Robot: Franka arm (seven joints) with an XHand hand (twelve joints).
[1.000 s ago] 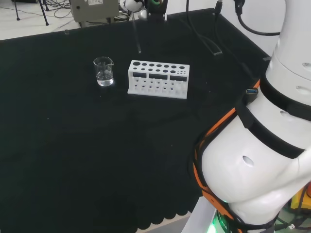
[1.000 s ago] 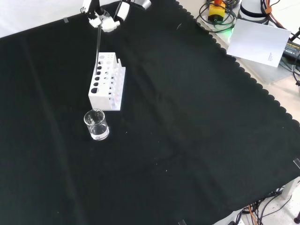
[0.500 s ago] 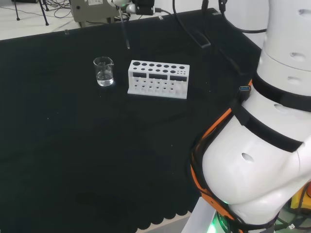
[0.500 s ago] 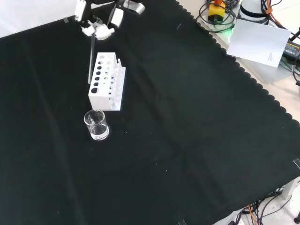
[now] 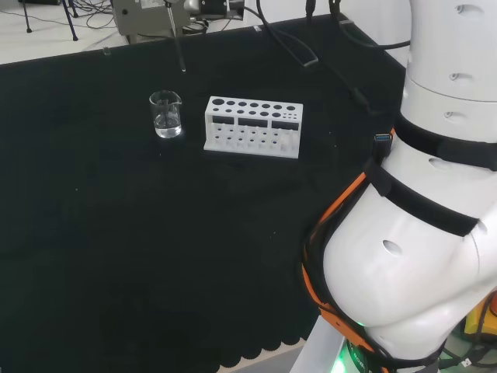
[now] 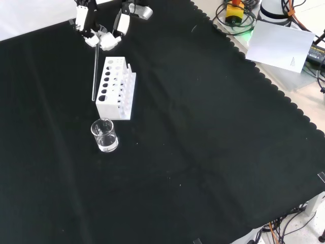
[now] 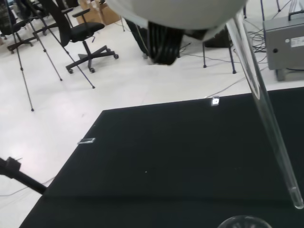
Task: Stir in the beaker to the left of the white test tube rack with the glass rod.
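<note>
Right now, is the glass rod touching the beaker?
Apart. In the front view the glass rod hangs from the hand and ends beside the white rack, with black cloth before the beaker.

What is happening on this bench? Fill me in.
The robot's hand holds a glass rod by its top, hanging down above the black cloth beside the white test tube rack. The beaker, with a little clear liquid in it, stands untouched just past the rack's end. The rod's tip is not yet in it.
</note>
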